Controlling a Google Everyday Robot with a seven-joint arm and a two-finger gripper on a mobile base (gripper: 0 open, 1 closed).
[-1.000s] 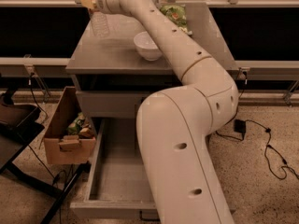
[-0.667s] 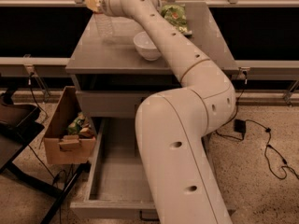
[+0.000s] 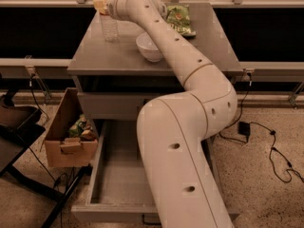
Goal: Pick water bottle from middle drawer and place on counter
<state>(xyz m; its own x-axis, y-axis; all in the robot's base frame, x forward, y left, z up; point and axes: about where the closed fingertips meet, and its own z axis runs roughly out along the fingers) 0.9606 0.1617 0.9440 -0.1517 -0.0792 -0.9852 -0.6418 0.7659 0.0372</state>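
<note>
One water bottle [image 3: 109, 27] stands upright on the counter [image 3: 102, 56], near its back left corner. The gripper [image 3: 101, 4] sits at the bottle's top; it has hold of the bottle. One white bowl [image 3: 148, 47] and one green bag [image 3: 179, 19] share the counter. One middle drawer [image 3: 118, 175] is pulled open, with one cardboard box [image 3: 64, 129] just beside it.

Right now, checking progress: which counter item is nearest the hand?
The water bottle, upright in the hand at the counter's back-left; bowl and bag sit farther.
</note>
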